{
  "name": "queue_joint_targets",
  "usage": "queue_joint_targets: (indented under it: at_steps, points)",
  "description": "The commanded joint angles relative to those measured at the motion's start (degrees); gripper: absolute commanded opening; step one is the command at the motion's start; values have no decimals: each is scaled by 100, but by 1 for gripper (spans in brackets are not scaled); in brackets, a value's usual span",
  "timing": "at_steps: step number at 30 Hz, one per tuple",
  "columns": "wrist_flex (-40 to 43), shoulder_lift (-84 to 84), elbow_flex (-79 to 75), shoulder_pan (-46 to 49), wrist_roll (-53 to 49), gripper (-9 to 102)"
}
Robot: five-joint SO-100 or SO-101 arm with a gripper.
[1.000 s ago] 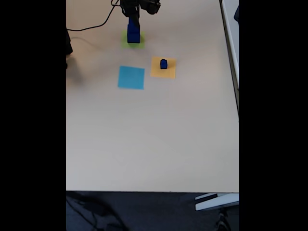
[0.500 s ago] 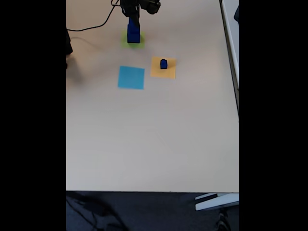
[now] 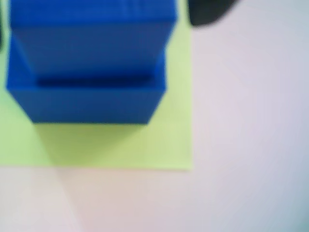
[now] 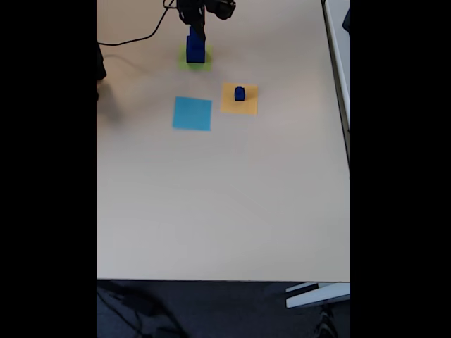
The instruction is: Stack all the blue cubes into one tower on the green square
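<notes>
A tower of blue cubes stands on the green square at the far end of the table in the fixed view. The wrist view shows the large bottom cube with a smaller cube on top, on the lime patch. My gripper hangs right over the tower. One dark fingertip stands a little clear of the upper cube's right side, so the gripper looks open. A small blue cube sits alone on the orange-yellow square.
A light-blue square lies in front of the tower, left of the orange one. A black cable runs from the arm to the left edge. The table's right edge borders another surface.
Nothing clear: the tower, the small cube and the gripper above the tower stay where they were.
</notes>
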Motion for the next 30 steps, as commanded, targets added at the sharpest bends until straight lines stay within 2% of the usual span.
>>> queue_joint_targets:
  at_steps: [1,11,18,25,30]
  points:
    - [-237,202,-800,229,-193,20]
    - [-448,-176,-2039,747,-492,21]
    - [-896,-501,-1951,1547,-1538,22]
    - [-1547,-1283,-1916,1881,-2101,21]
    - [-2610,-1731,-1318,1898,-2197,20]
